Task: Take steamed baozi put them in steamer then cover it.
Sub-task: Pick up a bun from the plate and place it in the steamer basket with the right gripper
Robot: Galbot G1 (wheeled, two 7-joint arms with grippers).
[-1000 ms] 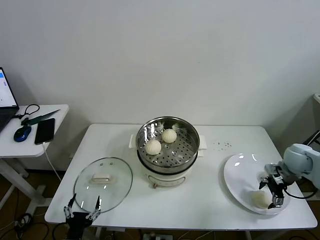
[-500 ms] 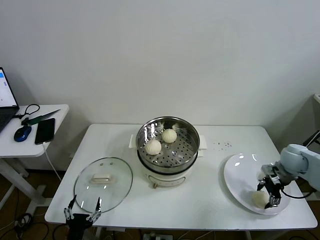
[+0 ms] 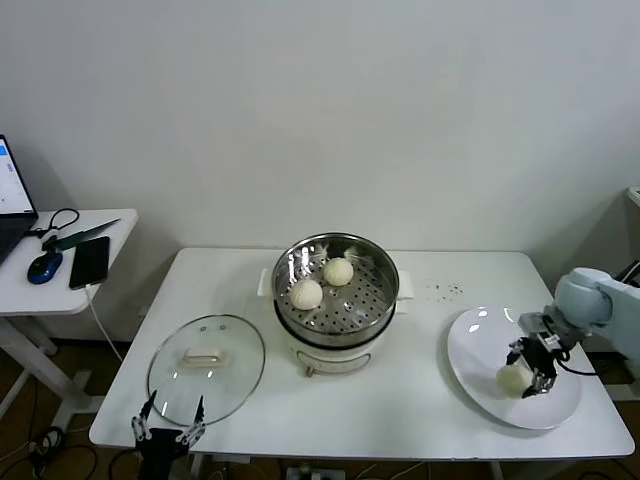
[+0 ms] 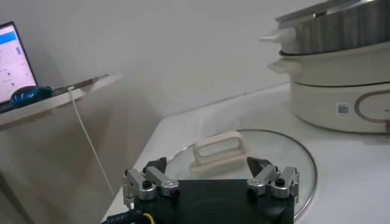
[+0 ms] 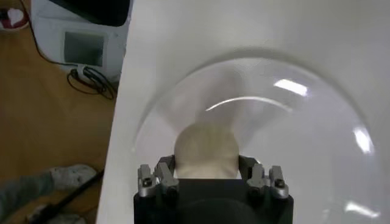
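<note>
Your right gripper [image 3: 527, 375] is squeezing a baozi [image 3: 513, 378] between its fingers over the plate [image 3: 475, 350], so next you are carrying it to the steamer [image 3: 338, 290], while the left gripper [image 3: 168, 432] is waiting wide open, holding nothing, near the glass lid [image 3: 207, 366].

No legible text, brand, number or sign in any view.

Steamer [image 4: 341, 91], white base wall, left wrist view: small square code-like sticker [image 4: 343, 109], pattern unreadable; beside it, rounded outline of control panel [image 4: 373, 109], no characters discernible.

Laptop [image 4: 15, 64], on side desk well left of steamer: lit screen with blue band and rows of faint marks, possibly lines of text, too small to read.

Head view, table right of steamer: cluster of dark specks [image 3: 444, 291], not lettering.
</note>
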